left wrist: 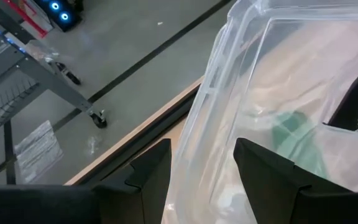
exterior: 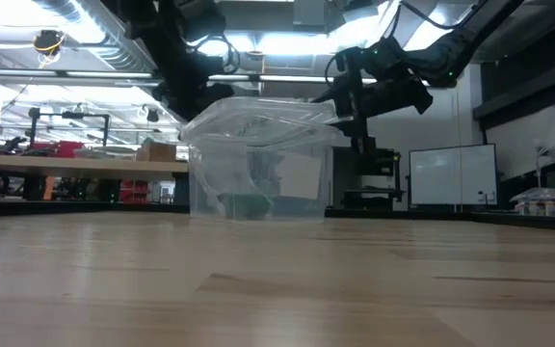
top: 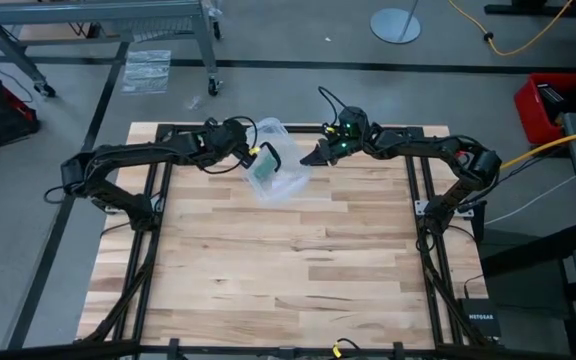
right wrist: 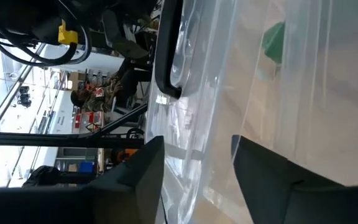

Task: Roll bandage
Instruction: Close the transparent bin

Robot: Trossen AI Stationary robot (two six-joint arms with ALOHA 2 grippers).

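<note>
Meanwhile, both grippers, left [top: 251,150] and right [top: 315,157], flank the clear box [top: 278,170] with fingers spread, best lifting its lid squarely to reach the green bandage [exterior: 249,202] inside.

The right claw [right wrist: 194,171], fingers apart, straddles the clear box's wall [right wrist: 229,93]; a green patch, probably the bandage [right wrist: 274,38], shows inside.

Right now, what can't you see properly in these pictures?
- The bandage: in the low view only a green blur through the clear box; rolled or loose, cannot tell.
- The left tool: both fingers are cut off by the left wrist picture's bottom edge.
- The right tool: tiny and dark in the high view; touching the box or not, unclear.
</note>
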